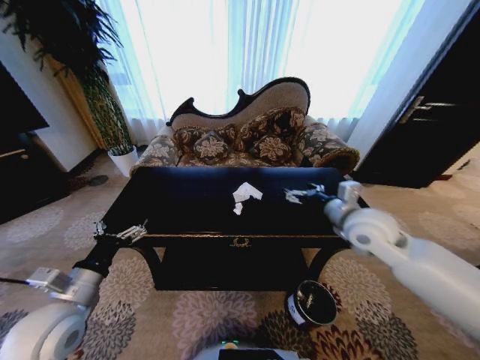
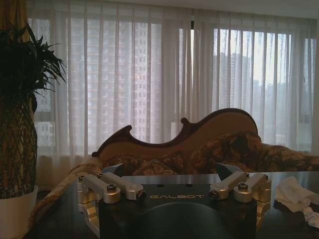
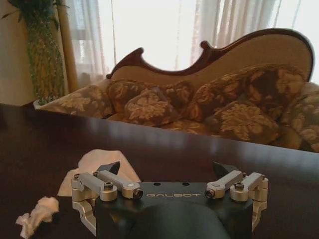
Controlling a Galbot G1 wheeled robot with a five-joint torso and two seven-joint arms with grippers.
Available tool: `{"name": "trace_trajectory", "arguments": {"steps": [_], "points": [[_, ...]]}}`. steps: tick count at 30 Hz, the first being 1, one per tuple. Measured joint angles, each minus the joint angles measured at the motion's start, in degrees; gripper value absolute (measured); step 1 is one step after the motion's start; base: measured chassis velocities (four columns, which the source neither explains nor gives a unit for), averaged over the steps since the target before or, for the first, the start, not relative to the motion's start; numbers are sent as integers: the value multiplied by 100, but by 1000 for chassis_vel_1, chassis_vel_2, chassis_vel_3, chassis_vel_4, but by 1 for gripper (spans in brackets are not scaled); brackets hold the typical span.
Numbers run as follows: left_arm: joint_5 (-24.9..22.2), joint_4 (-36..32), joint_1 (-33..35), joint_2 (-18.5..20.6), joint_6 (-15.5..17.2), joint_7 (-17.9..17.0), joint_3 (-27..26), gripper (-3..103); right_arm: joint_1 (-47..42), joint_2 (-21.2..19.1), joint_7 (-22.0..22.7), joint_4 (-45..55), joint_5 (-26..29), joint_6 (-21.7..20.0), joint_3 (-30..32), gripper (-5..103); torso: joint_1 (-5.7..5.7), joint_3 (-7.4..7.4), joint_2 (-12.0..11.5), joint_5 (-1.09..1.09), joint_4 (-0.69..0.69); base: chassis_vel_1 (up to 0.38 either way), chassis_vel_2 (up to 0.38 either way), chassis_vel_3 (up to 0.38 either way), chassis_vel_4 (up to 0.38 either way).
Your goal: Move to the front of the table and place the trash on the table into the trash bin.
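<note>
Room: bright curtained windows [image 1: 247, 45] behind a floral sofa [image 1: 247, 139], a tall plant in a white pot [image 1: 124, 159] by the left wall, patterned carpet [image 1: 210, 319] underfoot.
Right claw [image 1: 294, 196]: raised over the right part of the bench, about midway between its front and far edges, fingers [image 3: 108, 168] spread apart and holding nothing.
Left claw [image 1: 120, 232]: at the bench's front left corner, just off the edge, fingers [image 2: 113, 170] apart, holding nothing.
Bench [image 1: 187, 206]: glossy black, with a gold emblem [image 1: 241, 241] at the middle of its front edge and a lower shelf beneath.
Trash, tissue [image 1: 247, 192]: white, crumpled, lying near the middle of the bench top, to the left of the right claw and apart from it; in the right wrist view it sits just behind that claw's one finger [image 3: 99, 167].
Trash, scrap [image 1: 238, 208]: small white piece just in front of the tissue, toward the front edge.
Trash bin [image 1: 311, 304]: dark, round, white label on its side, on the carpet below the bench's front right corner, beside the right arm [image 1: 420, 266].
</note>
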Motion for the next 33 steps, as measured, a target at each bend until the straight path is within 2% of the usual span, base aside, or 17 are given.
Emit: {"name": "trace_trajectory", "arguments": {"steps": [2, 3, 6, 14, 18, 21, 25, 33], "points": [[0, 0, 0, 0, 0, -1, 0, 100, 498, 196, 61, -144, -8, -64, -520, 100, 0, 0, 0, 1, 0, 0, 0, 0, 0], [0, 0, 0, 0, 0, -1, 0, 100, 498, 196, 61, -144, -8, -64, -520, 100, 0, 0, 0, 1, 0, 0, 0, 0, 0], [0, 0, 0, 0, 0, 0, 0, 100, 1153, 424, 126, -362, -40, -124, -1099, 100, 0, 0, 0, -1, 0, 0, 0, 0, 0], [0, 0, 0, 0, 0, 0, 0, 100, 1857, 876, 240, -818, -54, -202, -1848, 100, 0, 0, 0, 0, -1, 0, 0, 0, 0], [0, 0, 1, 0, 0, 0, 0, 100, 1956, 1128, 361, -987, 2, -272, -2071, 100, -1, 0, 0, 1, -1, 0, 0, 0, 0], [0, 0, 1, 0, 0, -1, 0, 100, 2162, 1462, 722, -1138, 345, -384, -2302, 100, 0, 0, 0, 1, -1, 0, 0, 0, 0], [0, 0, 0, 0, 1, -1, 0, 100, 2347, 1693, 888, -1257, 453, -440, -2502, 100, 0, -1, 0, 0, 1, 0, 0, 0, 0], [0, 0, 0, 0, 1, 0, 0, 100, 2381, 1928, 853, -1539, 216, -458, -2662, 100, -1, -1, 0, 1, -2, 0, 0, 0, 0]]}}
